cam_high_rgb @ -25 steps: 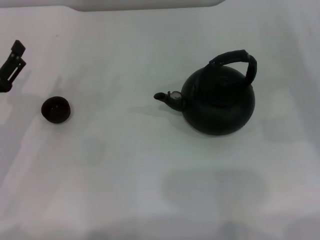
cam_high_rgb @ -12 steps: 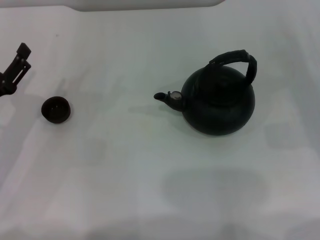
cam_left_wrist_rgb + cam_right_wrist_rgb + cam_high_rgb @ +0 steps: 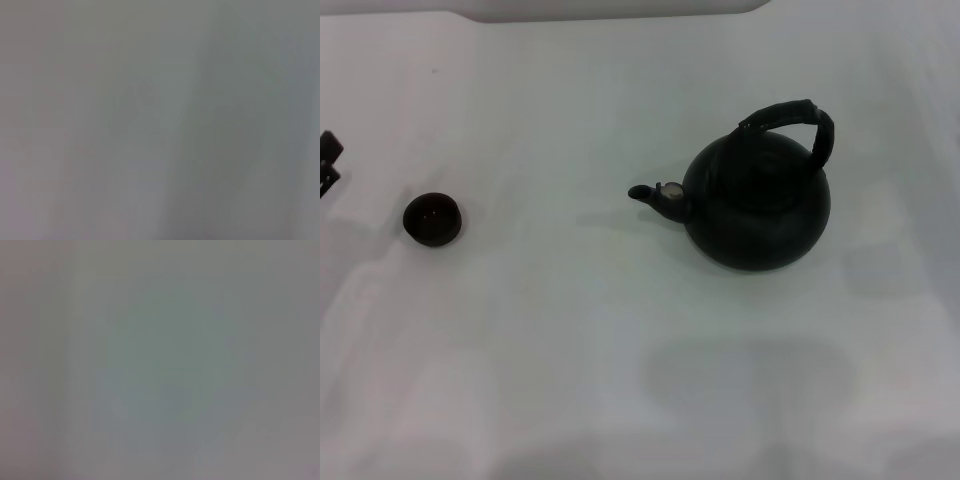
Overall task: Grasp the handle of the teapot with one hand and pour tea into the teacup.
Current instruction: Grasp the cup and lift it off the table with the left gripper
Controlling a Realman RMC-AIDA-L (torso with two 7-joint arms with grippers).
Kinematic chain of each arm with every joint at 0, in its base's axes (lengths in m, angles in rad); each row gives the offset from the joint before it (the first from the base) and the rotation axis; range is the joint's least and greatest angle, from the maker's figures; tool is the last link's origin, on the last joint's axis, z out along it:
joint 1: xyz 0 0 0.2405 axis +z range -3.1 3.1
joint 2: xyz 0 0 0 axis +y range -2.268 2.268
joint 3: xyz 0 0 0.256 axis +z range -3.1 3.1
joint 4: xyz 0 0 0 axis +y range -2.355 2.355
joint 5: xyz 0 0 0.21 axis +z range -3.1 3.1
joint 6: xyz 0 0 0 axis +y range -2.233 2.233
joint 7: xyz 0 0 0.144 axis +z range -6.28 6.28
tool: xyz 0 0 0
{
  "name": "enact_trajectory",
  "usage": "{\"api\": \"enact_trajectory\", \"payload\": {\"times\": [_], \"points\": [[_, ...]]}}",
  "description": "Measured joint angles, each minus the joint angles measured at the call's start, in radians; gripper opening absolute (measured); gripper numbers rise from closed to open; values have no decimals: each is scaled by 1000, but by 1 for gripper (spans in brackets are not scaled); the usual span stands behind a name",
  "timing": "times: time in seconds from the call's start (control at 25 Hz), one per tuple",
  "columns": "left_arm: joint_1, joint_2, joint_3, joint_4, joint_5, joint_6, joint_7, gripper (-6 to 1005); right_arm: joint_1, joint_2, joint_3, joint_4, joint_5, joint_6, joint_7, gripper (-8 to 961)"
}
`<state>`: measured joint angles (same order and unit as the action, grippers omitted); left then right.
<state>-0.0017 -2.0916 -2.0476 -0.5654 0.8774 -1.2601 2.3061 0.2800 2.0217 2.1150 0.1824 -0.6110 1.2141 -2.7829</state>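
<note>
Left gripper (image 3: pixel 328 165): only a dark tip pokes in at the far left edge of the head view, above and to the left of the cup; whether its fingers are apart or together cannot be told; it touches nothing
Right gripper: not seen in any view
Teacup (image 3: pixel 431 219): a tiny dark bowl, upright on the white table (image 3: pixel 570 330), left of centre in the frame; just below and right of the gripper tip, apart from it; what it holds cannot be made out
Teapot (image 3: pixel 756 203): round and matte black, upright at centre right, well apart from the cup
Spout (image 3: pixel 655 196): short, with a small silvery cap; points toward the left of the frame, at the cup's side
Handle (image 3: pixel 798 122): thick black arch over the pot's top, toward the upper right; nothing grips it
Wrist views: both show only a blurred pale surface
</note>
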Motion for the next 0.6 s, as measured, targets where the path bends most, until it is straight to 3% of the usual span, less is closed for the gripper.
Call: {"api": "enact_trajectory", "payload": {"times": [0.28, 0.44, 0.6], "points": [[196, -1, 217, -352, -30, 245, -130, 843, 5, 0, -21, -11, 4, -2, 0, 422], [248, 5, 317, -483, -25, 381, -212, 843, 5, 0, -22, -21, 4, -8, 1, 421], [260, 6, 402, -559, 11, 504, -260, 850, 5, 0, -23, -28, 4, -10, 0, 421]]}}
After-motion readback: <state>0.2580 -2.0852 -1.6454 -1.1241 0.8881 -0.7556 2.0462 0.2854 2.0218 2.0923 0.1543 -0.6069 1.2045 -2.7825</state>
